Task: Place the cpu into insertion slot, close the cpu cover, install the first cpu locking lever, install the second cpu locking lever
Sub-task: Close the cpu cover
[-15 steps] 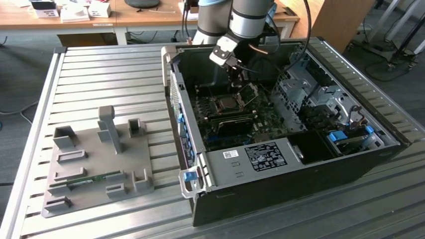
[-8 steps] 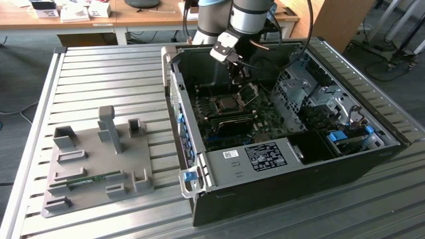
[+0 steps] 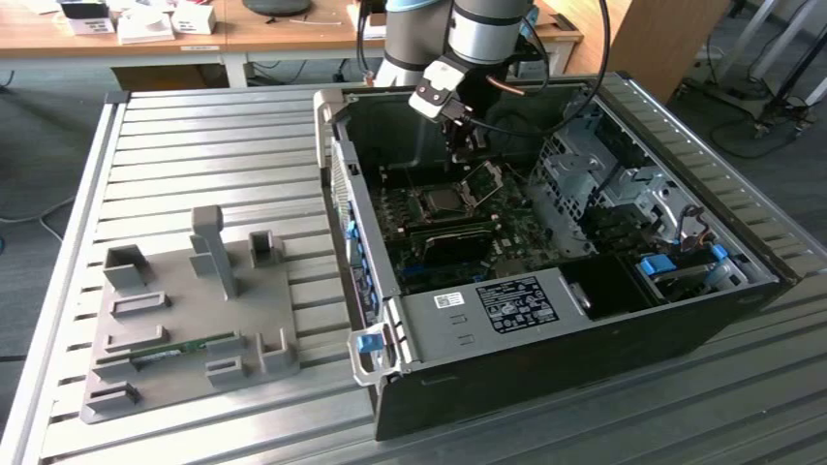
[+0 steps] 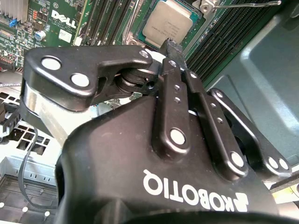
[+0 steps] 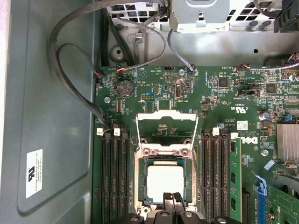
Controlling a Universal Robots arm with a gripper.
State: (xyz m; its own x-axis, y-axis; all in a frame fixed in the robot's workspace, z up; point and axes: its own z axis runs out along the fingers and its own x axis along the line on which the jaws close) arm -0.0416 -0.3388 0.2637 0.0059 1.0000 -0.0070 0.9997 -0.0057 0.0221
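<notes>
1. A slatted metal tabletop (image 3: 181,145) carried everything in the exterior view, with wooden desks (image 3: 297,34) along the back of the room.
2. Toward the exterior view's left, I saw a grey fixture tray (image 3: 259,310) lying flat on the slats, well apart from the work.
3. Right of it stood an open computer case (image 3: 582,358), with its green circuit board (image 3: 530,232) exposed.
4. The arm (image 3: 485,29) stood over the case, and its jaws hung inside, above the board and near the socket.
5. In the first wrist view, the cpu (image 5: 165,182) sat flat in the insertion slot (image 5: 141,184), silver top up, with long black memory slots (image 5: 114,182) on either side.
6. The cpu cover (image 5: 166,114) stood swung open on its hinge, clear of the chip, and the board showed through its window.
7. The jaws were drawn together, tips touching each other. In the first wrist view their tips overlapped one edge of the cpu, and I could not tell whether they touched it.
</notes>
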